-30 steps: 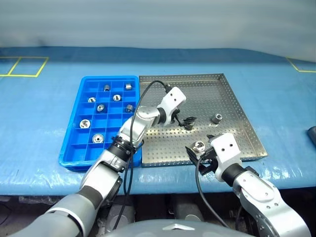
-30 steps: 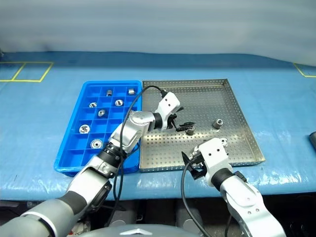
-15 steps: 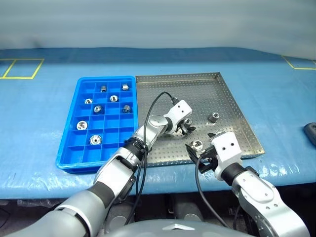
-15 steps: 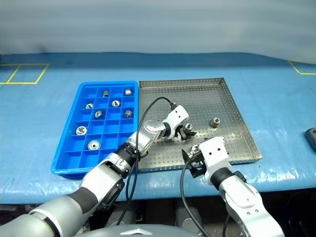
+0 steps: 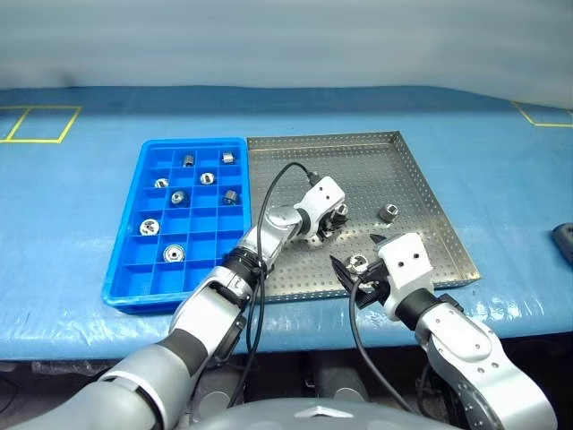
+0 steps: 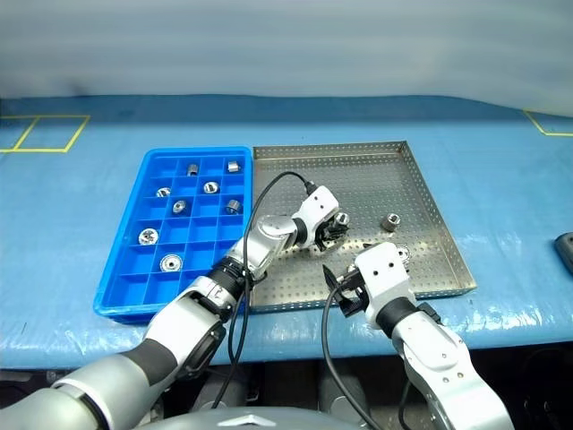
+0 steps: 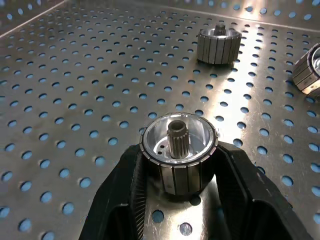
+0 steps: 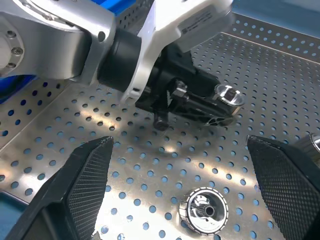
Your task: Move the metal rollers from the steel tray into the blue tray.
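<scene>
The steel tray [image 5: 295, 161] lies on the blue table cover, right of the blue tray [image 5: 134, 269]. My left gripper [image 5: 335, 220] reaches low over the steel tray's middle and is shut on a metal roller [image 7: 179, 150], which rests on the perforated floor with one finger on each side. Two more rollers lie beyond it [image 7: 218, 45] [image 7: 309, 71]. My right gripper [image 5: 356, 255] hovers open above the tray's front part, over a loose roller [image 8: 206, 211] standing between its fingers [image 8: 90, 180]. Another roller [image 5: 388, 213] sits towards the right rim. Several rollers lie in the blue tray's compartments [image 5: 169, 253].
A dark object [image 5: 564, 240] lies at the table's right edge. Yellow tape lines [image 5: 36, 121] mark the far left of the cover. The two arms are close together over the steel tray's front half.
My left gripper's fingers have gone from open to shut around the roller in the steel tray. The right gripper has stayed open in about the same place.
</scene>
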